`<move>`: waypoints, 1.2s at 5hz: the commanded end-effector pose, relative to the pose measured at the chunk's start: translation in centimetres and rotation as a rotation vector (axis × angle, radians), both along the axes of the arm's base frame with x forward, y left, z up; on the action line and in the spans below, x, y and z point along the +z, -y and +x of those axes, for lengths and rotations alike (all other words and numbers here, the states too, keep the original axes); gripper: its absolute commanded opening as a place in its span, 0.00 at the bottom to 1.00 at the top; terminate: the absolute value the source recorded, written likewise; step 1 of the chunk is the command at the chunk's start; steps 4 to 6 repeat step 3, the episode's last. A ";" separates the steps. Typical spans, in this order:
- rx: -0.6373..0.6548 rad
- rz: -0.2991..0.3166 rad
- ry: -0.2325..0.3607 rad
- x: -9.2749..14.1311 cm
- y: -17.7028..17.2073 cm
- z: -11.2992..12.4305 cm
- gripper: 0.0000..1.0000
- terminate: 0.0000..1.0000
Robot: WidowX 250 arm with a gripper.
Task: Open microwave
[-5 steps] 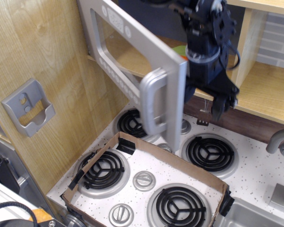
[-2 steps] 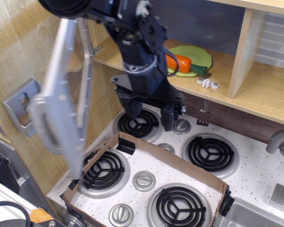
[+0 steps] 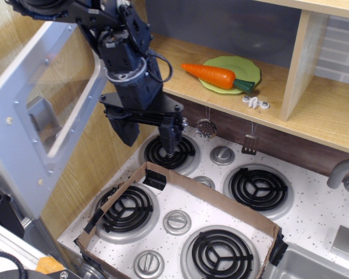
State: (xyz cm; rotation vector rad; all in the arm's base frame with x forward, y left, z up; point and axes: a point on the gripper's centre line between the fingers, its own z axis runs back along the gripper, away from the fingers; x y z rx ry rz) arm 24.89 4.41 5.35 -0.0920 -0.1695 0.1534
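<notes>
Toy kitchen: speckled stovetop (image 3: 314,218) with coil burners (image 3: 259,189), wooden shelf (image 3: 314,119), plate (image 3: 244,68) with carrot (image 3: 212,73), faucet (image 3: 346,174) at right edge.

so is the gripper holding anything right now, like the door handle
Nothing is held. The gripper hangs open above the stovetop, its fingers empty, apart from the microwave door, which is swung wide open at the left.

Carrot (image 3: 209,74) lies on green plate (image 3: 247,72) above stovetop (image 3: 314,218)

Four coil burners (image 3: 257,189), one carrot (image 3: 209,73)
</notes>
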 end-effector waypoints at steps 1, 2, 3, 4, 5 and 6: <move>-0.001 0.007 0.033 1.0 1.3 -0.2 1.00 0.00; -0.001 0.007 0.033 1.0 1.3 -0.2 1.00 0.00; -0.001 0.007 0.033 1.0 1.3 -0.2 1.00 1.00; -0.001 0.007 0.033 1.0 1.3 -0.2 1.00 1.00; -0.001 0.007 0.033 1.0 1.3 -0.2 1.00 1.00; -0.001 0.007 0.033 1.0 1.3 -0.2 1.00 1.00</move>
